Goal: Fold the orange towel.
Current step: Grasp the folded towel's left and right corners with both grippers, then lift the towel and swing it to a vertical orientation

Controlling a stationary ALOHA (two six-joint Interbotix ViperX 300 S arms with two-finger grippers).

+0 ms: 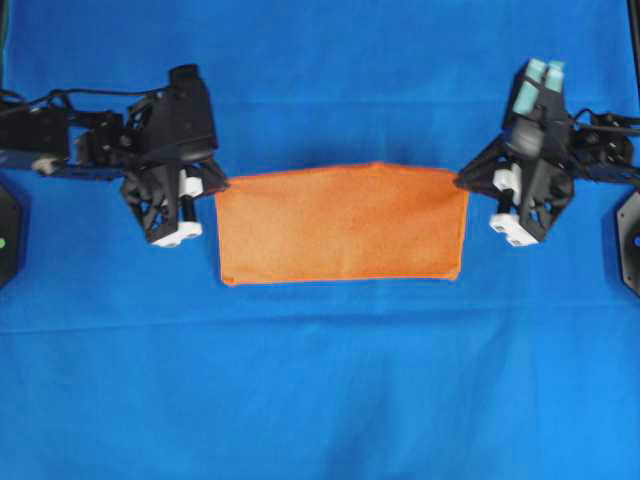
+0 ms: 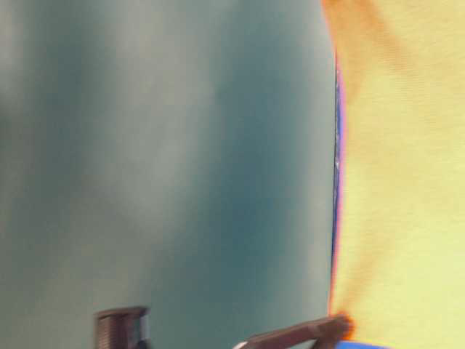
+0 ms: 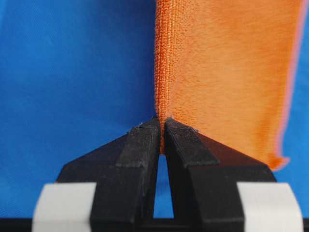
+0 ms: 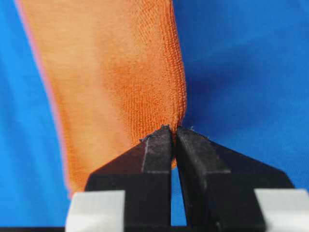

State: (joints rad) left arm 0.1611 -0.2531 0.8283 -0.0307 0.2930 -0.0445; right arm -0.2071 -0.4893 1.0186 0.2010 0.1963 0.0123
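Two grippers hold an orange towel (image 1: 342, 225) by its two far corners, over a blue sheet (image 1: 320, 400) that covers the whole table. Seen from overhead, the towel shows as a wide band in the middle of the sheet, its near edge straight and its far edge pulled taut between the arms. On the left, the left gripper (image 1: 222, 180) pinches the towel's far left corner; in its wrist view the black fingers (image 3: 145, 145) are closed almost tip to tip, with the orange hem caught between them and the cloth hanging away beyond. On the right, the right gripper (image 1: 462, 182) pinches the far right corner in the same way, its fingers (image 4: 157, 150) clamped on the folded edge. The table-level view is too blurred to read, showing orange cloth up close on the right beside a grey-teal blur. Judged from this, the step in hand is carrying the far edge over toward the near one. Doing it well likely means moving both arms at an even pace and height, keeping the edge taut, and lining corners up before letting go.
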